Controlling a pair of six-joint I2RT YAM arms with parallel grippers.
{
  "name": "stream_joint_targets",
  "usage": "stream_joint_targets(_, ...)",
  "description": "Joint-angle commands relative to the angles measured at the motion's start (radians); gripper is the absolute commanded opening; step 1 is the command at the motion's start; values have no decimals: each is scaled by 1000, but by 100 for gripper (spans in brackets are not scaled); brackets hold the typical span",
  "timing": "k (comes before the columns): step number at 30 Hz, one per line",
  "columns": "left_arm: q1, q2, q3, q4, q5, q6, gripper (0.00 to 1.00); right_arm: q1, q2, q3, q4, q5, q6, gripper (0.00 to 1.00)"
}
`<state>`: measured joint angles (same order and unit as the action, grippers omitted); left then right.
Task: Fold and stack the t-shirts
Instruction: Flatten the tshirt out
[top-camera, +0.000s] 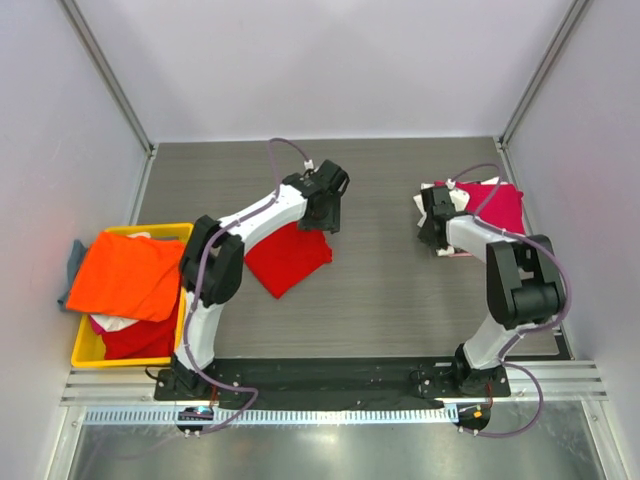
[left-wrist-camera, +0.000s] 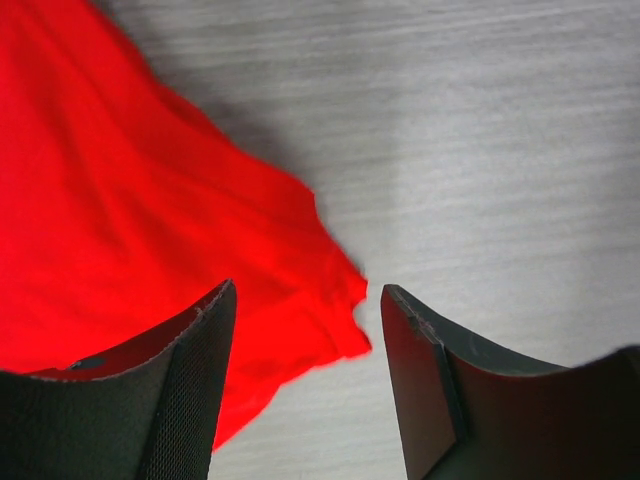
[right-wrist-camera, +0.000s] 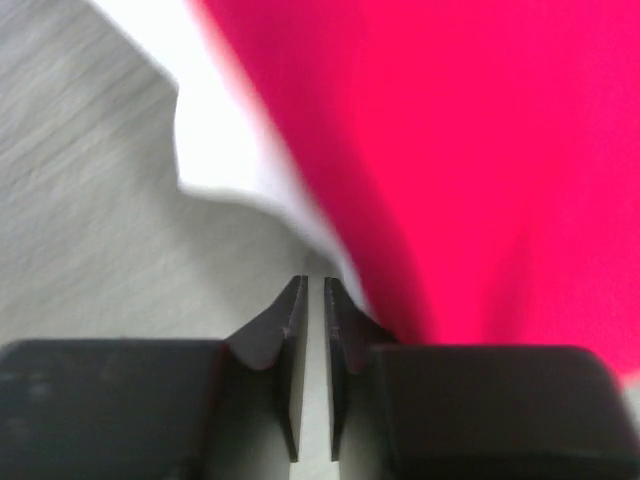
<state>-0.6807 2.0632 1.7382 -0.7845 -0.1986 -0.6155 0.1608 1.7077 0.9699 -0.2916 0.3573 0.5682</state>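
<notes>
Grey wood-grain table (top-camera: 385, 290), with white walls on three sides. Both arms are bolted at the near edge and reach out over it.

The yellow crate (top-camera: 84, 352) sits at the left edge of the table. An orange shirt (top-camera: 125, 275) is draped loosely over it and spills past the rim. Under it are a darker red shirt (top-camera: 145, 340) and a bit of white fabric (top-camera: 108, 323). A grey cloth (top-camera: 74, 262) pokes out beside the crate on the wall side.

The bright red shirt (top-camera: 285, 262) lies flat on the table left of centre. It is folded into a rough square and turned diagonally, well apart from the crate. The magenta-pink shirt (top-camera: 502, 207) lies folded at the far right of the table on top of a white shirt (top-camera: 424, 204). White edges show at that pile's left side.

The left gripper (top-camera: 325, 220) hangs over the far right corner of the red shirt. In its wrist view the fingers (left-wrist-camera: 195, 390) are spread wide, with the rumpled corner of the shirt lying between them and bare table to the right. Nothing is gripped.

The right gripper (top-camera: 432, 238) is at the near left edge of the pink and white pile. In its wrist view the fingertips (right-wrist-camera: 293, 310) are pressed nearly together with only a thin slit between them. No fabric is visible in the slit, and the white edge and the pink cloth lie just past the tips.
</notes>
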Motion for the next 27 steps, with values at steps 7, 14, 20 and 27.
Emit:
stream_joint_targets(7, -8, 182, 185, -124, -67, 30, 61, 9, -324, -155, 123, -216, -13, 36)
stream_joint_targets(14, -10, 142, 135, -127, -58, 19, 1, 11, -378, -237, 166, -265, -10, 36)
stream_joint_targets(20, -11, -52, 69, -39, -21, 22, 0, 9, -358, -298, 249, -307, -4, 35)
stream_joint_targets(27, -10, 15, 602, -334, 82, 74, 0, 11, -388, -326, 284, -317, 9, 35)
